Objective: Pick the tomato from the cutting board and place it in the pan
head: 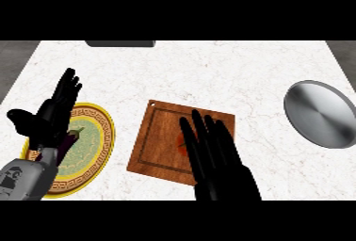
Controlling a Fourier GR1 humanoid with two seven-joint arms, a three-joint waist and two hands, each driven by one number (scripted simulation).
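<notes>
Over the cutting board [156, 146], poised to grab the tomato [183, 141].
Hovering with right hand [222, 169] spread, tomato half hidden beneath; next, curl round it, lift, swing right to pan [319, 115].

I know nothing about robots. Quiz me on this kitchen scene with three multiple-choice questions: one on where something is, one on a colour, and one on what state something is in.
1. The tomato lies:
A. on the wooden cutting board
B. in a bowl
C. on a stove

2. The rim of the plate is:
A. blue
B. yellow
C. white

3. The right robot hand is:
A. curled into a fist
B. wrapped round a cup
C. open, fingers straight, over the board

Answers:
1. A, a bit of red shows on the wood beside the fingers.
2. B, a yellow patterned band circles the plate.
3. C, its fingers stretch out flat above the board.
</notes>
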